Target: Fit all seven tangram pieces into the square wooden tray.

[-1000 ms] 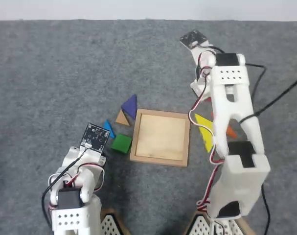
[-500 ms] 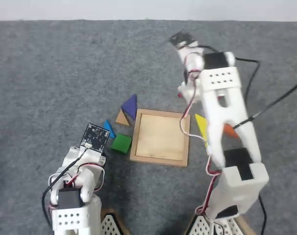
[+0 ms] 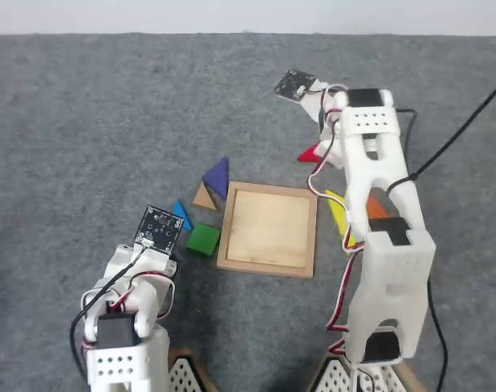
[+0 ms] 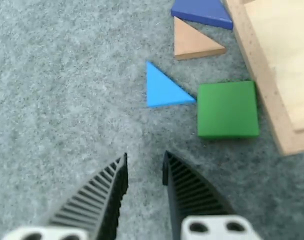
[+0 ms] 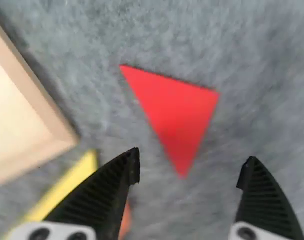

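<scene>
The square wooden tray (image 3: 268,191) lies mid-table with nothing in it; its corner (image 5: 26,131) shows in the right wrist view. My right gripper (image 5: 192,161) is open wide, hovering just above the red triangle (image 5: 174,112), which lies flat on the carpet beyond the tray's far right corner (image 3: 310,153). A yellow piece (image 3: 337,214) and an orange piece (image 3: 378,208) lie right of the tray. My left gripper (image 4: 144,162) stands open by a narrow gap, holding nothing, short of the light blue triangle (image 4: 162,91) and green square (image 4: 227,110).
A dark blue triangle (image 3: 217,176) and a tan triangle (image 3: 203,197) lie by the tray's far left corner. Grey carpet covers the table, with free room on the far side and at the left. The right arm's cables hang over the yellow and orange pieces.
The right arm has come down a little, turned its hand and opened it wide, so the red triangle now shows beside its gripper. The left arm and the other pieces have not moved.
</scene>
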